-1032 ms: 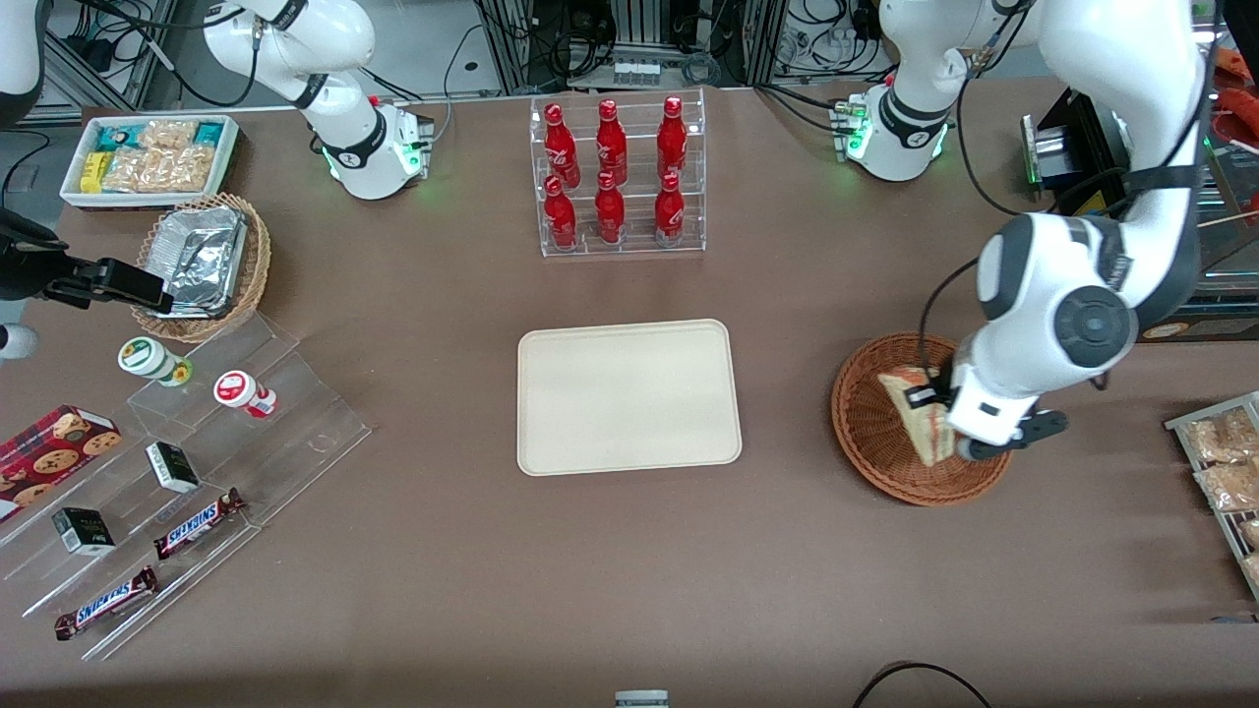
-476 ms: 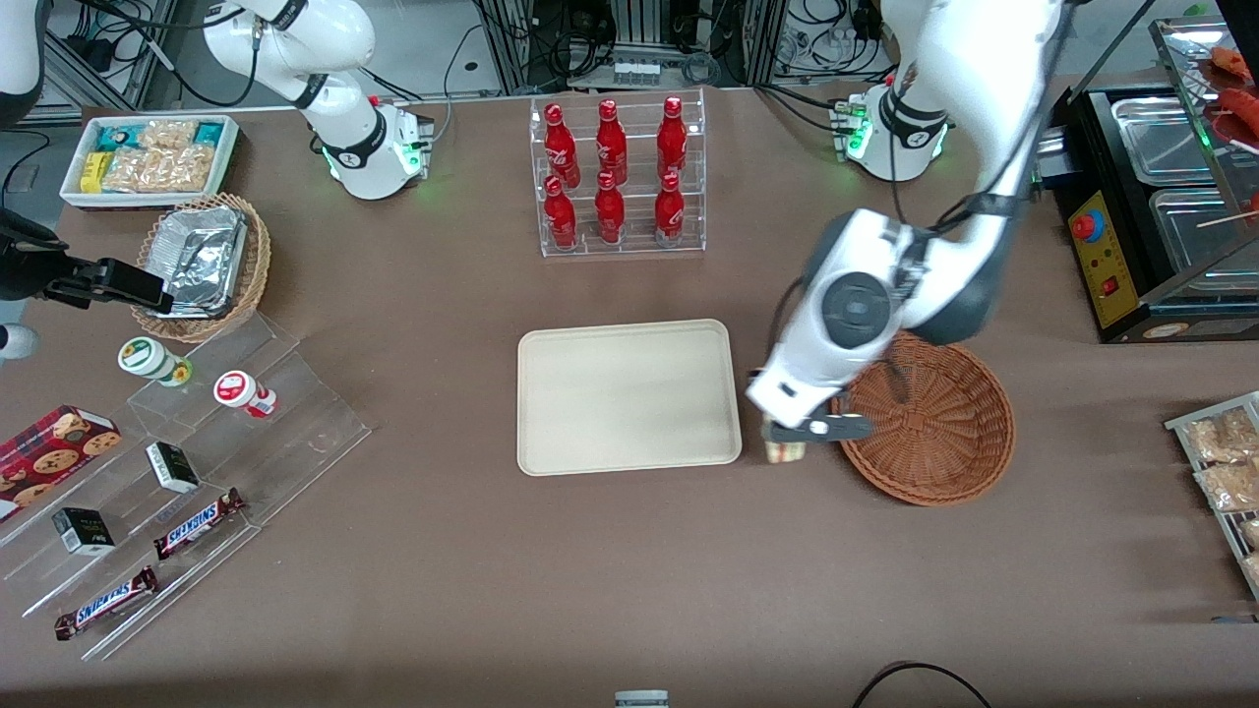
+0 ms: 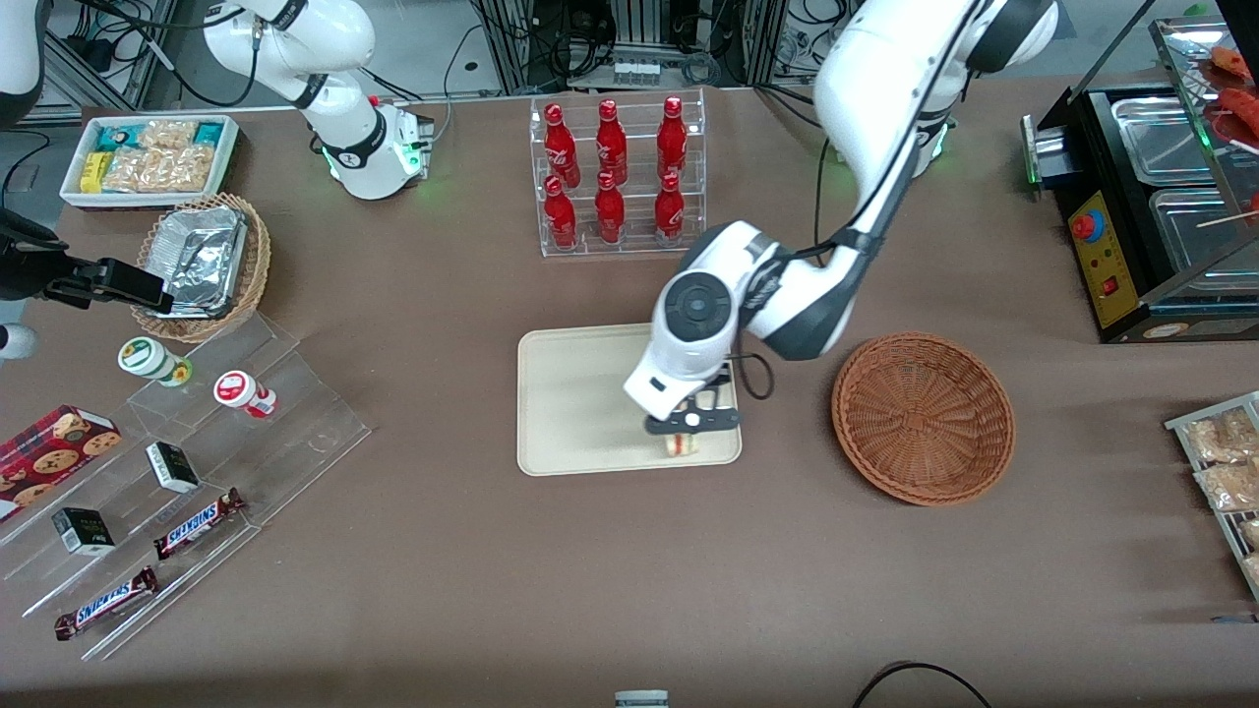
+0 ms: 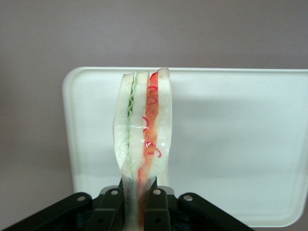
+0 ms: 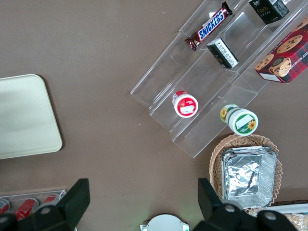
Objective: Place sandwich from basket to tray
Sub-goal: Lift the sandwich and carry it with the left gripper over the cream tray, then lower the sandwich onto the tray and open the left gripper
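Presently, item by item, from the grip outward.

Fingers (image 4: 153, 208): black, clamped on the narrow wrapped end of the sandwich, one on each flat face.

Gripper (image 3: 689, 433): left arm's, over the tray's corner nearest the basket and the front camera, pointing down.

Sandwich (image 4: 143, 139): clear-wrapped wedge, pale bread, green and red-orange layers on the cut edge; hangs edge-on from the fingers above the tray. Whether its lower end touches the tray cannot be told.

Tray (image 3: 580, 398): cream, low rim, bare; centre of the table.

Basket (image 3: 923, 418): reddish-brown wicker, nothing in it; well apart from the gripper, toward the working arm's end.

Handling note (judgement): carry is done, set-down remains. The wedge hangs close to the rim, so drift it inward toward the tray's middle. Lower until the bread bears on the surface, then part the fingers. Lift straight up so the wrap does not snag and tip the wedge.
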